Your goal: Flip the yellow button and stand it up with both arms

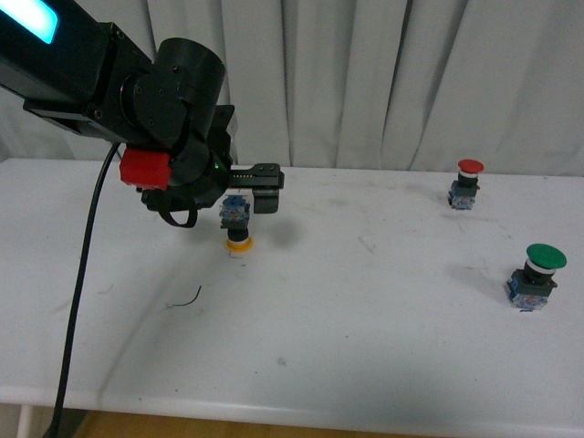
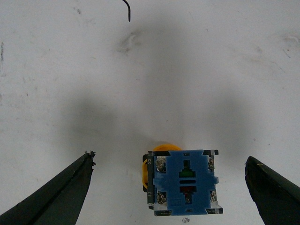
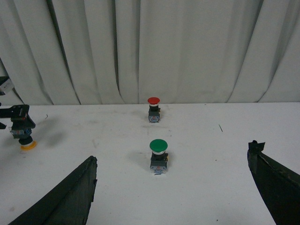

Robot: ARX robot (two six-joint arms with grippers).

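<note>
The yellow button (image 1: 237,226) stands upside down on the white table (image 1: 365,328), its yellow cap on the surface and its blue contact block (image 2: 184,182) facing up. My left gripper (image 1: 245,193) hovers open just over it. In the left wrist view the button (image 2: 182,183) sits between the spread fingers (image 2: 61,197), touching neither. The right wrist view shows the button (image 3: 26,140) far off to the side under the left gripper. My right gripper (image 3: 173,154) is open and empty, well away from it and outside the front view.
A red-capped button (image 1: 468,182) stands upright at the back right and a larger green-capped button (image 1: 537,274) nearer on the right. A thin black wire scrap (image 1: 187,299) lies in front of the yellow button. White curtains hang behind the table.
</note>
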